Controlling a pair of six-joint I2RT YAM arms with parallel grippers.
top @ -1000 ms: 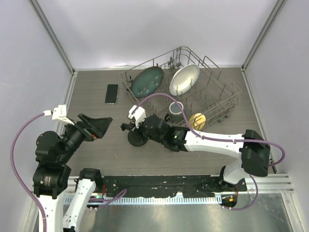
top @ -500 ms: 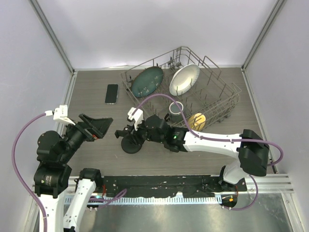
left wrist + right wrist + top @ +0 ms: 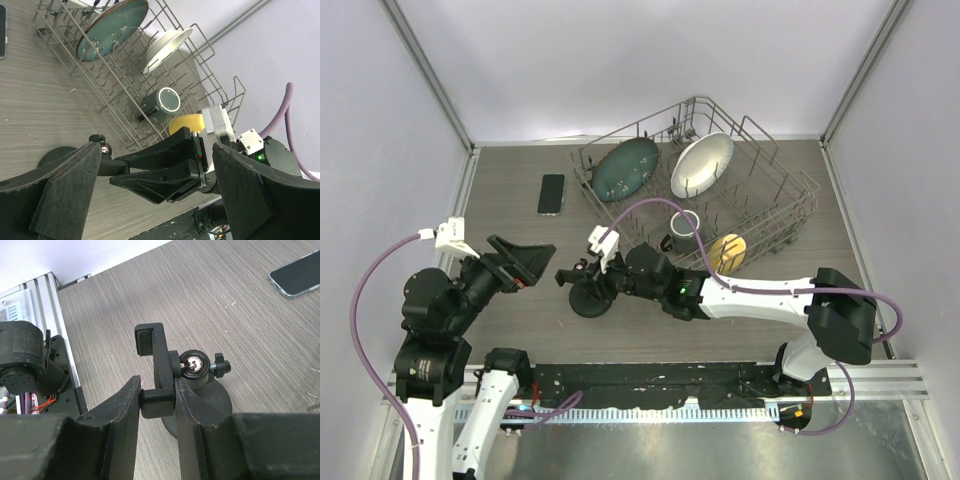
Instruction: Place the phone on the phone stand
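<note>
The phone [image 3: 551, 193] lies flat on the table at the back left, screen up; it also shows in the right wrist view [image 3: 298, 281] and at the left wrist view's edge [image 3: 2, 30]. The phone stand [image 3: 587, 298] rests on its round disc base at table centre. My right gripper [image 3: 590, 279] is shut on the stand's cradle arm [image 3: 159, 371], with the ball joint [image 3: 193, 364] just beyond the fingers. My left gripper [image 3: 525, 262] is open and empty, left of the stand and pointing at it. The stand's base also shows in the left wrist view [image 3: 56, 155].
A wire dish rack [image 3: 790, 205] stands at the back right, holding a teal plate [image 3: 626, 168], a white plate [image 3: 701, 165], a dark mug [image 3: 683, 230] and a yellow item [image 3: 727, 251]. Walls close in the left, back and right sides.
My right gripper has slid the phone stand a little to the left and nearer, then nearly stopped. The left arm shifted only slightly. The phone has not moved.
</note>
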